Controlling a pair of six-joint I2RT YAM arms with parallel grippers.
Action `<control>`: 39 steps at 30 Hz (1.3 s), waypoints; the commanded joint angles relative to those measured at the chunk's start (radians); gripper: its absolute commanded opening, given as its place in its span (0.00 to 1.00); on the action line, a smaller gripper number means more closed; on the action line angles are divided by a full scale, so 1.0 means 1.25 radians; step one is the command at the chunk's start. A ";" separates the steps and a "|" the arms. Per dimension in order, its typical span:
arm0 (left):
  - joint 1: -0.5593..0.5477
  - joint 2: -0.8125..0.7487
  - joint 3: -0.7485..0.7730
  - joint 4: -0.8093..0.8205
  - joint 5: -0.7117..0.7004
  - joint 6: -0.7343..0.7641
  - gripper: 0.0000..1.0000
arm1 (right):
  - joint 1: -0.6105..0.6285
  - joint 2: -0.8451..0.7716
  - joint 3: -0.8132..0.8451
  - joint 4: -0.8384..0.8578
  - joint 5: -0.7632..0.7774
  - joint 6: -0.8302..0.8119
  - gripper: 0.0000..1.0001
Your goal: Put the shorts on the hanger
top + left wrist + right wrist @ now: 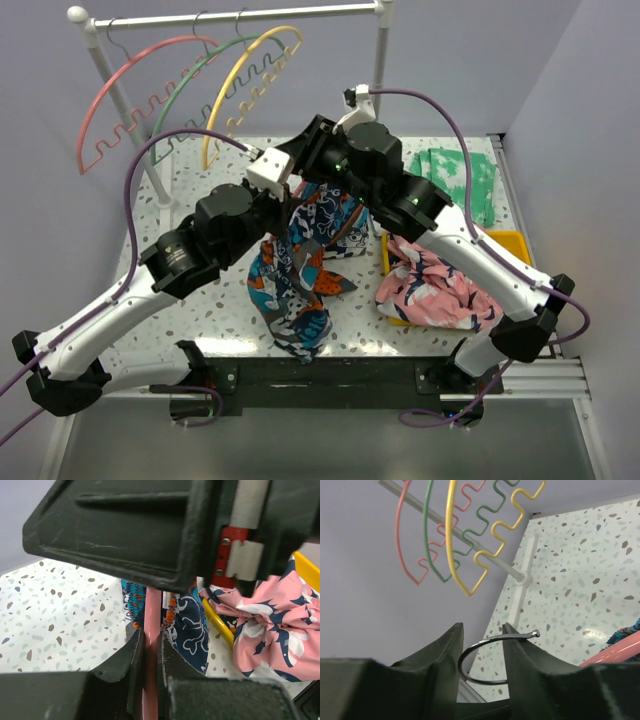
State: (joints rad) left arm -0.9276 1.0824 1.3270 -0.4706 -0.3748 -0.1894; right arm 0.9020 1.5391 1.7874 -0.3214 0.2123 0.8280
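one hanger (151, 611), shorts (296, 285) trailing lengthwise nearward

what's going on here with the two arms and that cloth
The left arm is holding up a coral-pink hanger. The left end effector is shut on its pink bar; the right end effector is closing on its metal hook. The shorts hang bunched between the arms, apparently draped over the hanger, not neatly. Three other hangers hang on the rail.
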 commanded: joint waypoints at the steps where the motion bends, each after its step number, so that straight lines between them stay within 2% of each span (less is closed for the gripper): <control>1: -0.002 -0.012 -0.004 0.082 0.016 0.023 0.00 | -0.013 0.004 0.040 0.030 -0.014 0.013 0.33; 3: 0.000 -0.015 -0.004 0.079 0.016 0.024 0.00 | -0.018 0.005 0.044 0.029 -0.022 0.006 0.16; 6: 0.000 -0.019 0.001 0.067 0.010 0.023 0.00 | -0.018 -0.004 0.035 0.042 -0.046 -0.003 0.00; 7: 0.000 -0.020 0.010 0.051 0.010 0.019 0.01 | -0.020 -0.009 0.030 0.050 -0.052 -0.007 0.00; 9: 0.000 -0.027 0.021 0.030 0.015 0.008 0.19 | -0.018 -0.022 0.016 0.067 -0.065 -0.019 0.00; 10: 0.000 -0.029 0.035 0.002 0.024 0.003 0.35 | -0.020 -0.027 0.011 0.073 -0.068 -0.023 0.00; 13: 0.000 -0.061 0.051 -0.049 0.040 -0.017 0.53 | -0.020 -0.043 -0.009 0.090 -0.062 -0.037 0.00; 18: -0.002 -0.103 0.059 -0.154 0.063 -0.055 0.61 | -0.020 -0.038 -0.004 0.091 -0.035 -0.044 0.00; 22: 0.000 -0.117 0.009 -0.219 0.053 -0.102 0.62 | -0.017 -0.010 0.019 0.088 -0.004 -0.045 0.00; 24: -0.002 -0.128 -0.015 -0.222 0.036 -0.134 0.62 | -0.018 -0.005 0.024 0.083 0.009 -0.035 0.00; 29: -0.016 -0.136 -0.065 -0.205 0.018 -0.176 0.70 | -0.017 0.012 0.035 0.062 0.086 -0.038 0.00; 35: -0.079 -0.128 -0.088 -0.180 -0.002 -0.202 0.78 | -0.017 0.031 0.050 0.046 0.153 -0.057 0.00; 39: -0.119 -0.121 -0.090 -0.173 -0.028 -0.213 0.80 | -0.017 0.050 0.056 0.042 0.181 -0.067 0.00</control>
State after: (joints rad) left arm -1.0302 0.9310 1.2179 -0.7235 -0.3897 -0.4149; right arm 0.8795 1.5906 1.7897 -0.3458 0.3485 0.7498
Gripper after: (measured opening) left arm 0.798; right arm 0.079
